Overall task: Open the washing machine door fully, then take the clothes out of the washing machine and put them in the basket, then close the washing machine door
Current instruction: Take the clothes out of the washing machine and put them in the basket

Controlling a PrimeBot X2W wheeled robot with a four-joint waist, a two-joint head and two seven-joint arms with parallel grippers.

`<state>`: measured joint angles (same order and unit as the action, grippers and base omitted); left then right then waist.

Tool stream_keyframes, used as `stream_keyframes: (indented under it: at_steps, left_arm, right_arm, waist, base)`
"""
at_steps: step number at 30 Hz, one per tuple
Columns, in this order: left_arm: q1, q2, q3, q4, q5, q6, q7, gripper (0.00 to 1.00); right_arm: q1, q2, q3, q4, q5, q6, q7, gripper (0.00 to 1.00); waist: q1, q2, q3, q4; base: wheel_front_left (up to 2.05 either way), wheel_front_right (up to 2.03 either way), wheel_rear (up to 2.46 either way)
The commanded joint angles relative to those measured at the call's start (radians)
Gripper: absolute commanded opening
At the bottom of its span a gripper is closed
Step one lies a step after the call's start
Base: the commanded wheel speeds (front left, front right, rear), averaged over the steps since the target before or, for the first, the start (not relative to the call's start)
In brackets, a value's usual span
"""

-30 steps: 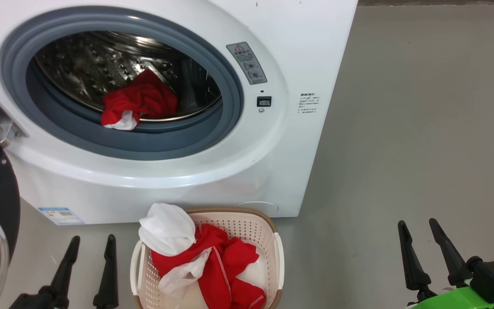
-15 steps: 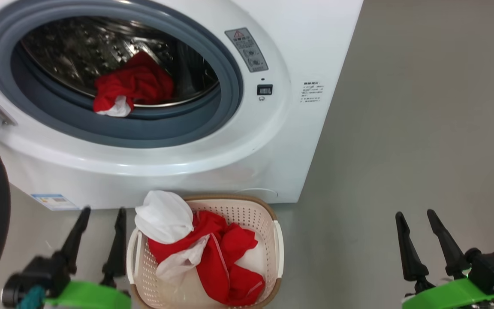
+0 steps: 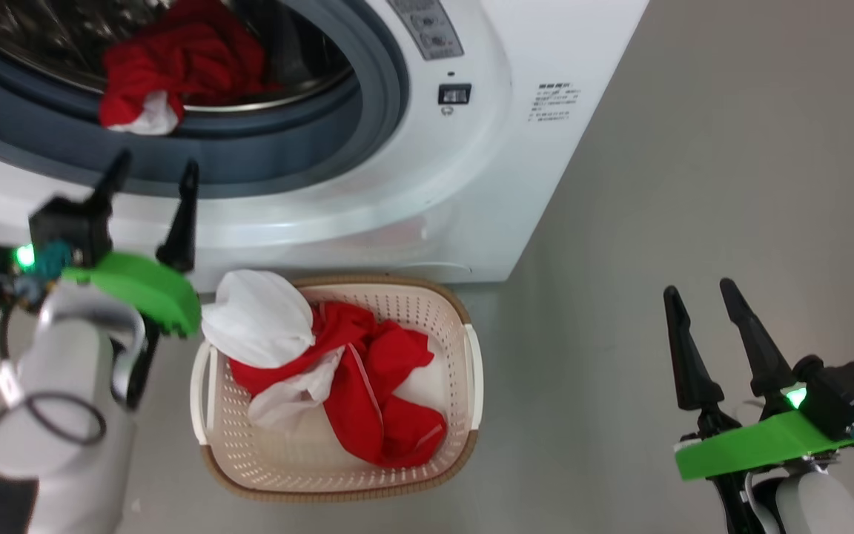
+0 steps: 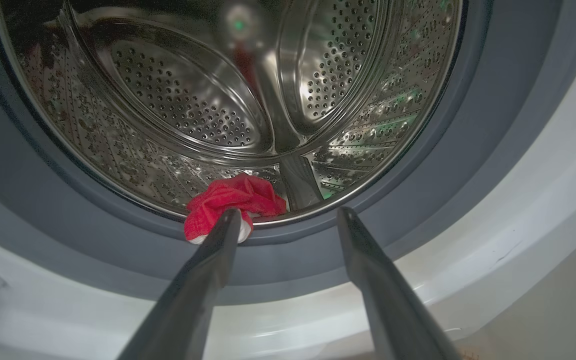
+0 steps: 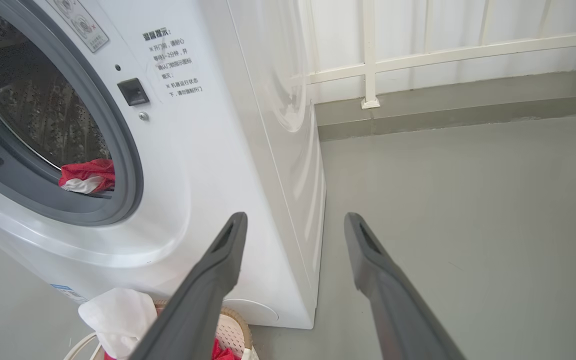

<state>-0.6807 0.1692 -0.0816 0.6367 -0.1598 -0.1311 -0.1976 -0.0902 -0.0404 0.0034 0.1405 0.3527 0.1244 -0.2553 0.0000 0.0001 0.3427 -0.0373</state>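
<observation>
The washing machine (image 3: 434,193) stands with its mouth uncovered; the washing machine door is out of view. One piece of the clothes, red with a white part (image 3: 167,63), lies at the front lip of the steel drum (image 4: 183,100). More red and white clothes (image 3: 353,371) fill the cream basket (image 3: 279,463) on the floor in front of the machine. My left gripper (image 3: 156,162) is open, just before the grey rubber ring and below the red garment (image 4: 238,197), apart from it. My right gripper (image 3: 698,289) hangs open and empty over the floor at the right.
The grey rubber ring (image 3: 286,148) rims the opening, with a door latch (image 3: 454,94) to its right. Grey floor (image 3: 694,148) spreads right of the machine. A white railing (image 5: 368,55) and a low kerb run behind it.
The head camera has tilted down and the picture has shifted. My left gripper has moved from beside the basket to the drum opening. The right gripper stays open.
</observation>
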Motion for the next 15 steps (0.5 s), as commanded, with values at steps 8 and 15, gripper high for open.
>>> stream_keyframes:
  at_steps: [8, 15]
  left_arm:
    - [-0.287, 0.075, -0.028, 0.217, 0.08, 0.047, 0.079, 1.0]
    - [-0.41, 0.087, -0.058, 0.352, 0.118, 0.09, 0.089, 1.0]
  right_arm:
    - [-0.078, -0.01, 0.047, -0.031, 0.016, 0.006, -0.006, 1.0]
    - [-0.095, -0.01, 0.06, -0.027, 0.022, 0.006, -0.006, 1.0]
  waist:
    - [0.0, -0.0001, 0.132, -0.04]
    - [0.0, -0.0001, 0.153, -0.052]
  base:
    - [0.0, 0.0, 0.0]
    - [0.0, 0.0, 0.0]
